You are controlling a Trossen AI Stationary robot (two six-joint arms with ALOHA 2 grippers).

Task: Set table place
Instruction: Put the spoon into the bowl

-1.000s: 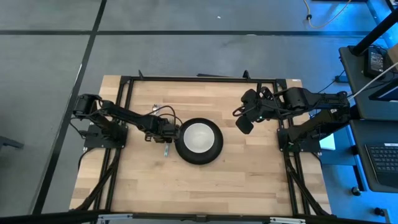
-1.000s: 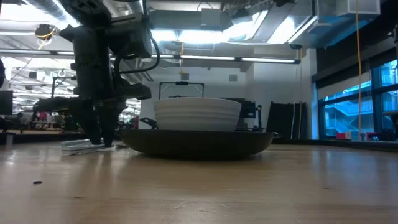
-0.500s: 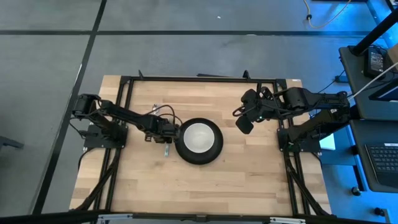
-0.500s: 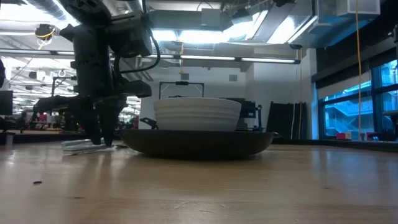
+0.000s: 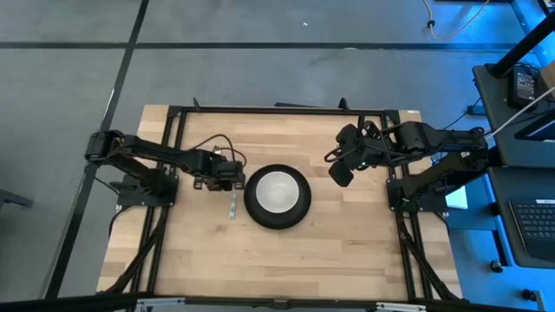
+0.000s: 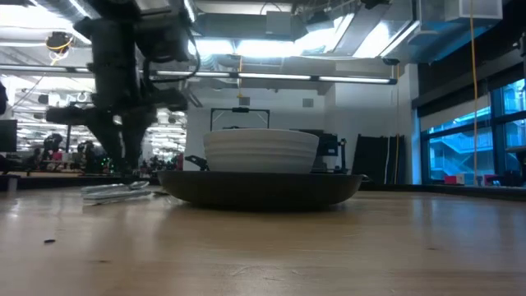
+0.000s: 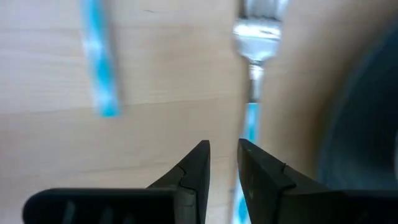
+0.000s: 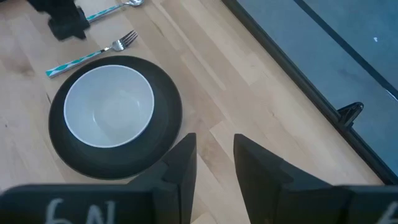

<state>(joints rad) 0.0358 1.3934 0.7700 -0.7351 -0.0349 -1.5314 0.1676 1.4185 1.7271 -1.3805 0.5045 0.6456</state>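
open wood right of plate (image 5: 277,196), fork (image 5: 232,204) and left claw (image 5: 236,176) crowding its left

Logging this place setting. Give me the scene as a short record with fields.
plate: black plate mid-table
bowl: white bowl sits in the plate
fork: fork flat on the table, beside the plate
spoon: spoon lying beyond the fork
left gripper: left gripper above the cutlery, fingers empty with a narrow gap
right gripper: right gripper raised at the table's right, open
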